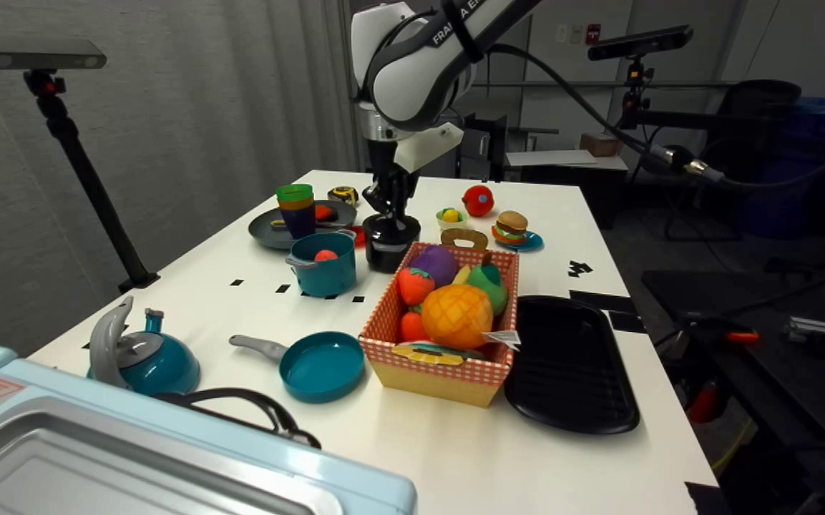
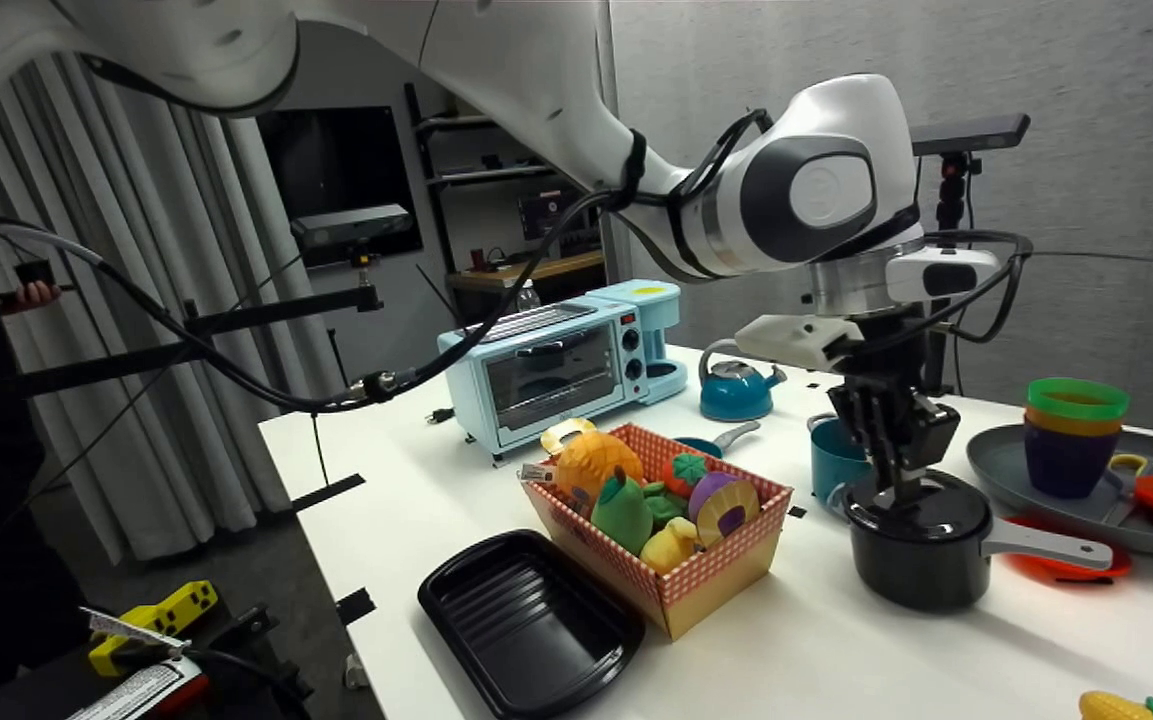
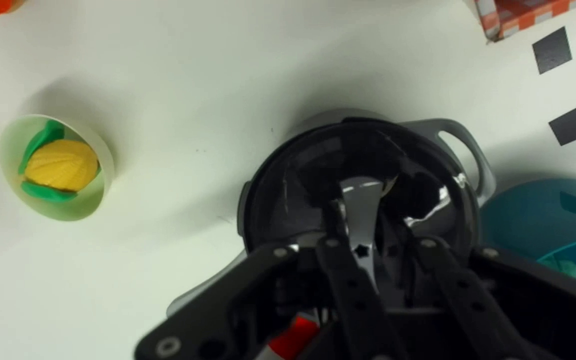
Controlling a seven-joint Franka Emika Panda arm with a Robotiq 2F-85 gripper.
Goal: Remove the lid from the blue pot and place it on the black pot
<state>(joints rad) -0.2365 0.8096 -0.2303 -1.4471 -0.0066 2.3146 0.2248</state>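
Black and glossy, the lid (image 2: 951, 508) lies level over the mouth of the black pot (image 2: 921, 570), which stands upright on the white table (image 2: 786, 650). I find the gripper (image 3: 362, 217) positioned directly above, its fingers (image 3: 353, 295) drawn in on either side of the lid's grey handle (image 3: 361, 197); I record it as gripping that handle. From my remote station I cannot confirm whether the lid's edge is seated all the way round.

The blue pot (image 1: 323, 277) stands just beside the black pot, to its near left in an exterior view, with a reddish item (image 1: 325, 255) showing in its open mouth. I cannot tell whether the two pots touch.

Surroundings, as I observe them in an exterior view: a red-checked basket (image 1: 430, 383) of toy food on the near right of the black pot, and a black tray (image 1: 569, 365) just beside it on the right. Left of the basket lies a teal frying pan (image 1: 323, 368); farther left stands a kettle (image 1: 158, 365). Beyond the blue pot, a dark grey plate (image 1: 265, 232) bears stacked cups (image 1: 298, 214).
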